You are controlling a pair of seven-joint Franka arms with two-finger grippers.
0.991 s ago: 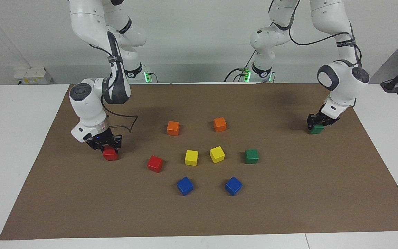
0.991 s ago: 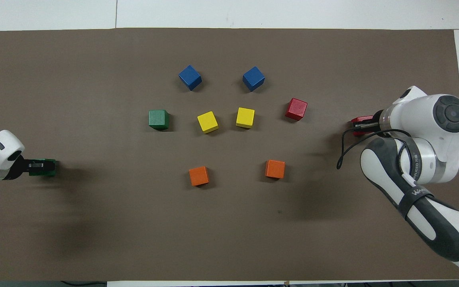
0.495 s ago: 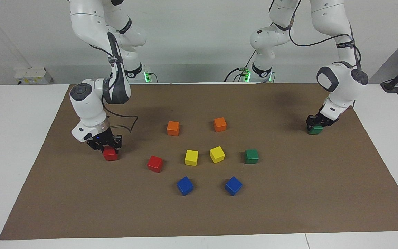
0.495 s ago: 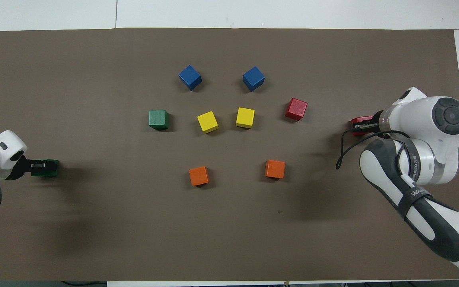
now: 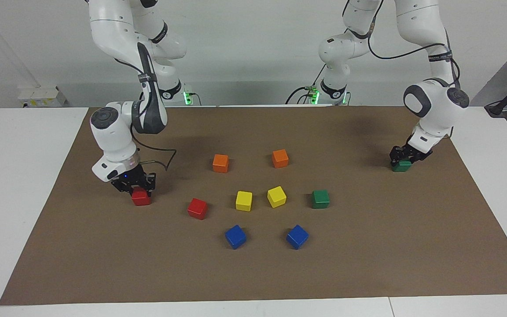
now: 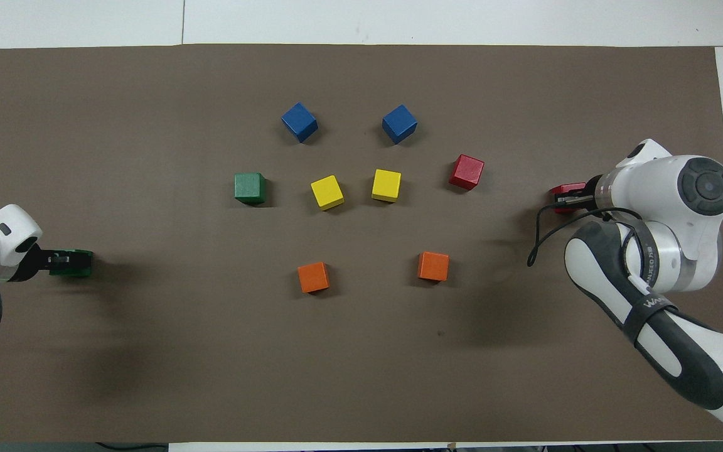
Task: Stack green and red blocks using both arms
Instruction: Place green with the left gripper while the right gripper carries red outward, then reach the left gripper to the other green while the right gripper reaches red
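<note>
Both cubes (image 5: 141, 197) (image 5: 402, 165) unmoved (upright, jaws-clasped).

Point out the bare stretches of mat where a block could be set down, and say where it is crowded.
Bare mat runs nearer to the robots than the orange cubes, and farther than the blue cubes. Also bare: between the left gripper on its green block and the cluster. Crowded: the middle, around the yellow cubes.

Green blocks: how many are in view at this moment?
2. One green block sits on the mat beside the yellow blocks, toward the left arm's end. The other green block is at the left gripper, nearer the robots. None seems hidden.
</note>
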